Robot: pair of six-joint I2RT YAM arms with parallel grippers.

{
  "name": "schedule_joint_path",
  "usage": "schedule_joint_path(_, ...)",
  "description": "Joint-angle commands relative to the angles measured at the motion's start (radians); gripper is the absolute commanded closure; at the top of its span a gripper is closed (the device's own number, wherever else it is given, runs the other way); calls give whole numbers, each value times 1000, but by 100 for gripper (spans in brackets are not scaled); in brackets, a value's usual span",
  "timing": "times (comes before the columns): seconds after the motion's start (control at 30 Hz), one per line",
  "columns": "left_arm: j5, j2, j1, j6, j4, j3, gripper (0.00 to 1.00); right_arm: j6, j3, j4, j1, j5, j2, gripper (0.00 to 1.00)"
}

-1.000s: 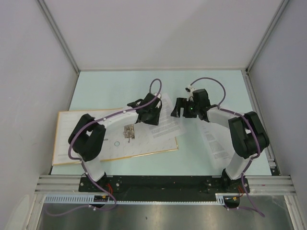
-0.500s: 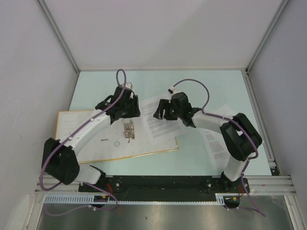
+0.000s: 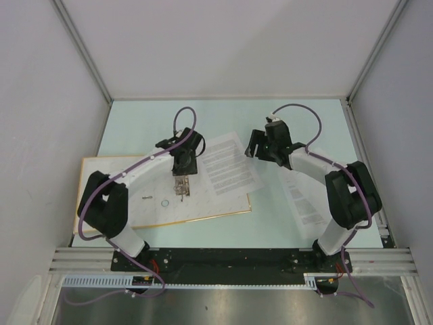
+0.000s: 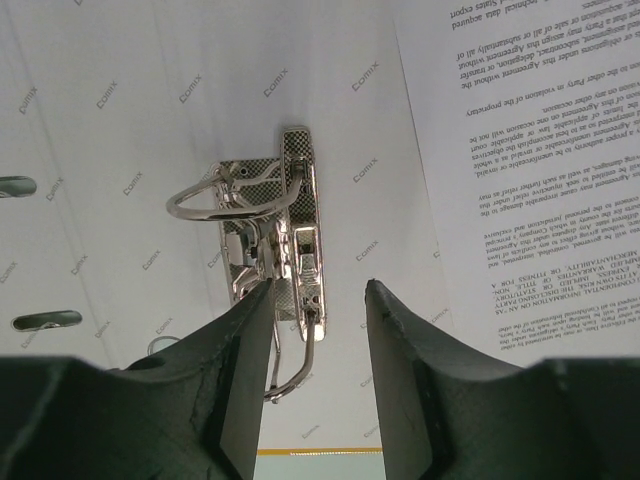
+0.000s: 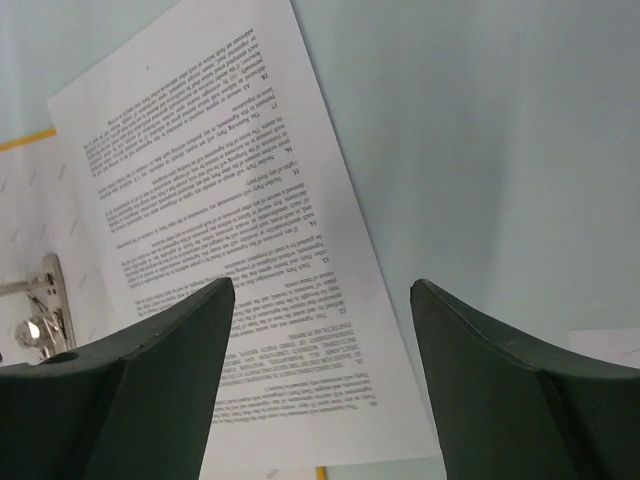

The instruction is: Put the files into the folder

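Observation:
The folder [image 3: 122, 196] lies open and flat at the left, pale cream inside with a yellow edge. Its metal ring mechanism [image 3: 181, 187] stands at its middle, rings closed in the left wrist view [image 4: 270, 230]. One file sheet [image 3: 229, 164] with dense text lies tilted, partly on the folder's right half; it also shows in both wrist views [image 4: 520, 150] [image 5: 220, 200]. My left gripper [image 3: 183, 169] is open and empty just above the mechanism, its fingertips [image 4: 255, 320] straddling the lever end. My right gripper [image 3: 256, 145] is open and empty above the sheet's right edge [image 5: 322, 290].
A second printed sheet [image 3: 303, 200] lies on the pale green table under my right arm; its corner shows in the right wrist view [image 5: 610, 345]. Grey walls close in the left, back and right. A small ring [image 3: 164, 202] and a slot [image 3: 146, 198] mark the folder's left half.
My left gripper swung left off the sheet, then settled over the ring mechanism. My right gripper reached left over the sheet and drew back right. The sheet stays on the folder.

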State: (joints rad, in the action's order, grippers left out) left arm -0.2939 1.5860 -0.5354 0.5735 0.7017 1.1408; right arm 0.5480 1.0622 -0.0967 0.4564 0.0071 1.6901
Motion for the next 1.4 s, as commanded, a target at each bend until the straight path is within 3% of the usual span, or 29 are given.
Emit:
schedule_joint_path(0.0,-68,29,-26,77,-37,0,55,-209,31,72,-67,-183,55,21)
schedule_joint_path(0.2,70,26,-75,22,-209,-4,58,-378,45,175,-81,-344,144,16)
schedule_joint_path(0.3,153,75,-75,37,-277,16,62,-414,59,186,-62,-323,180,15)
schedule_joint_path(0.53,121,308,-74,97,-246,161,69,-439,67,164,-27,-253,229,15)
schedule_joint_path(0.7,110,391,-74,156,-234,152,74,-464,67,120,21,-206,252,14)
schedule_joint_path(1.37,139,381,-72,169,-309,54,75,-186,47,135,-16,-521,149,13)
